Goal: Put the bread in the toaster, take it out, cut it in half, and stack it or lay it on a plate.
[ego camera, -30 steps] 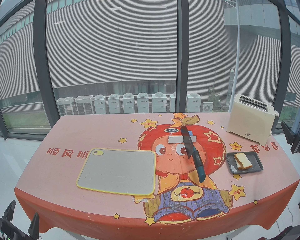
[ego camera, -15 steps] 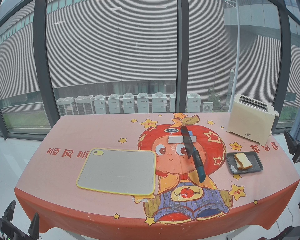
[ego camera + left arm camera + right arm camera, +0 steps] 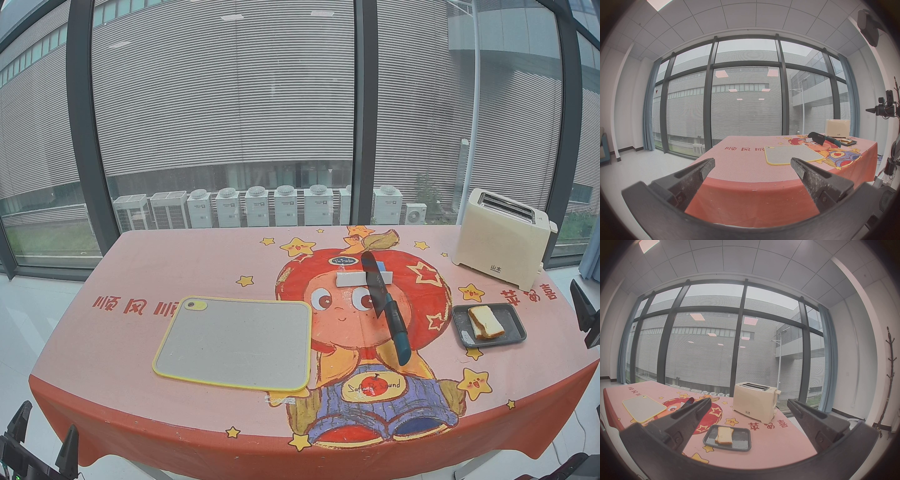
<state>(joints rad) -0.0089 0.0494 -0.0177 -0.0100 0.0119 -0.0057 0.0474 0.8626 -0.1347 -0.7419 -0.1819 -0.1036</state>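
Just in front of the cream rectangular toaster, a pale bread slice lies on a dark grey rectangular plate. Left of the toaster lies a blue-handled black knife, with a grey yellow-rimmed cutting board farther left. The right gripper, near the toaster, and the left gripper, well apart from it, are both spread and empty.

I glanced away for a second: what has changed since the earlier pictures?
The right gripper, open and empty, slid down the head view's right edge, away from the toaster. Nothing was grasped or released. The bread, tray, knife, cutting board and left gripper stayed put.
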